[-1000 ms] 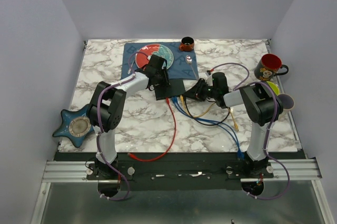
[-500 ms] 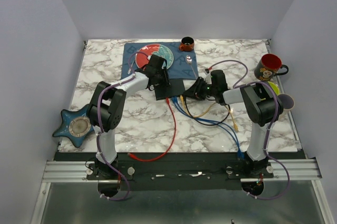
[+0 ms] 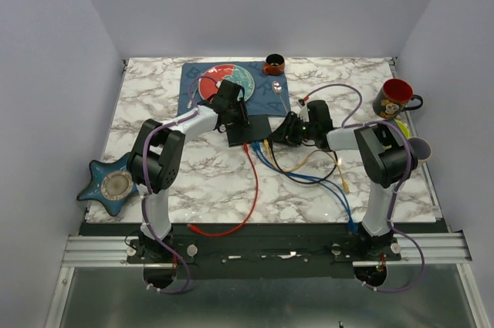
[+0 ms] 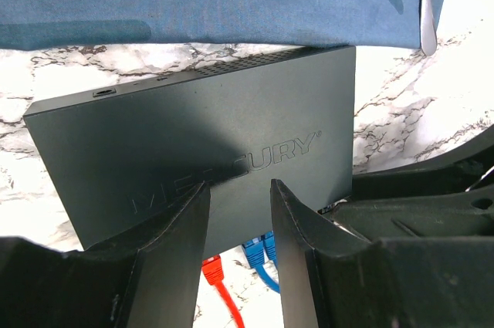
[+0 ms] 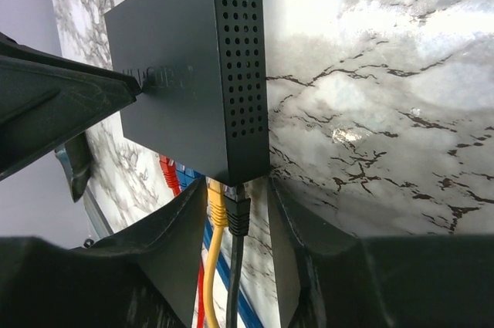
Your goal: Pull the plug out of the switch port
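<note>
At the centre of the marble table (image 3: pixel 154 96), the switch (image 3: pixel 251 129) lies flat, with the blue placemat (image 3: pixel 193 89) at its 12 o'clock side. The left gripper (image 4: pixel 238 185) is poised half-open over the lid, clasping nothing. The right gripper (image 5: pixel 237 185), reaching from 3 o'clock, straddles the seated yellow plug (image 5: pixel 218 204) and black plug (image 5: pixel 238 208), part-open, with a gap beside the black one.
</note>
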Tool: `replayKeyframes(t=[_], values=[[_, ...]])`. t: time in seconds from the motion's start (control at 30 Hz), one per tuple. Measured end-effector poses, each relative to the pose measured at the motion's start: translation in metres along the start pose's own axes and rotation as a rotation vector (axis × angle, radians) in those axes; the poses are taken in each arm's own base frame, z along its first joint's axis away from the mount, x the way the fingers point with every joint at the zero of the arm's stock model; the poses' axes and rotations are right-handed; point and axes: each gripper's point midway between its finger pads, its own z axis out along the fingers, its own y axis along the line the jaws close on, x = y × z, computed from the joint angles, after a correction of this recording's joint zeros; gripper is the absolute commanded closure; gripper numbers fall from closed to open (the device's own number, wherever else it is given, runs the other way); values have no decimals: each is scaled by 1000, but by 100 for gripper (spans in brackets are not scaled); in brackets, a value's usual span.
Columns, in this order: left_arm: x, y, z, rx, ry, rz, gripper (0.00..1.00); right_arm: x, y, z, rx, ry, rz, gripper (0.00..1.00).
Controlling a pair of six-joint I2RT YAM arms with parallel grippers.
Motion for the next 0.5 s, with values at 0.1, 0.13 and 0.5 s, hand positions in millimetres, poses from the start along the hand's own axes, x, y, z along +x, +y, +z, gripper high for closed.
replayKeyframes(t=[0.1,0.13,0.5], values=[[0,0,0,0,0,0,50,1,0,-1,3,6,-11,53],[0,0,0,0,1,0,51,2,0,-1,3,7,-13,54],[0,-1,0,5,3,-1,51,7,-1,-5,7,13,-13,55]])
